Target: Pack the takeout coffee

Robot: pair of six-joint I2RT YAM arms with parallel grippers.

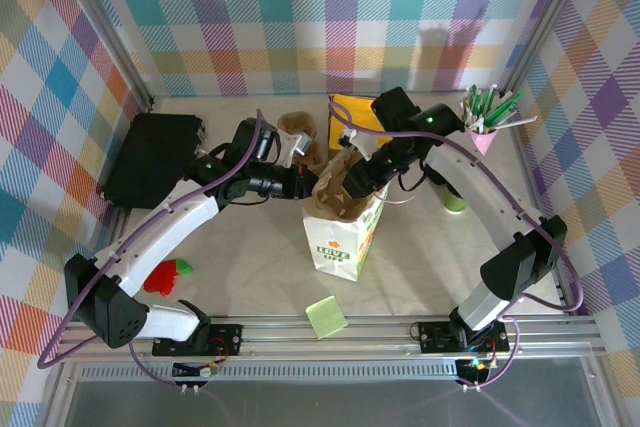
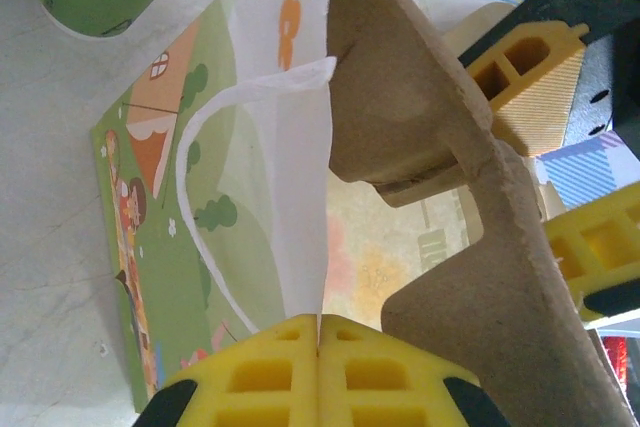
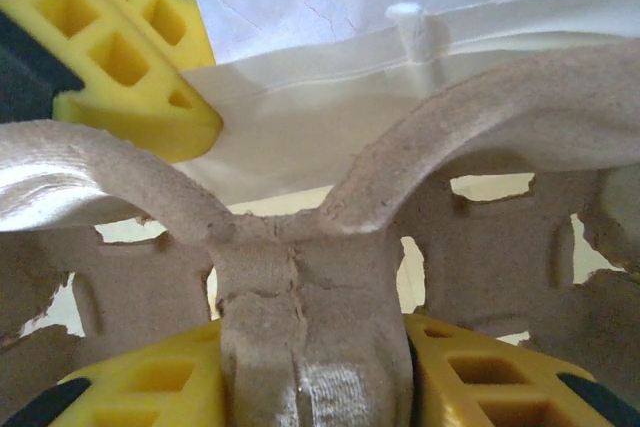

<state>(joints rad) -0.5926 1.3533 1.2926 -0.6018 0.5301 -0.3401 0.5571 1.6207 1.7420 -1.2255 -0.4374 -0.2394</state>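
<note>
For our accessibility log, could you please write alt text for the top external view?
A white paper bag stands mid-table; the right gripper holds a brown pulp carrier at its mouth and the left gripper pinches its rim. A pink cup of pens stands rear right.

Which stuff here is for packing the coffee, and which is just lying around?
For the job:
- green-and-cream paper coffee cup
- white paper bag with green print
- brown pulp cup carrier, going into the bag

Just lying about:
- pink cup of green pens
- black rectangular box
- green sticky-note pad
- red-and-green toy
- yellow square object
</note>
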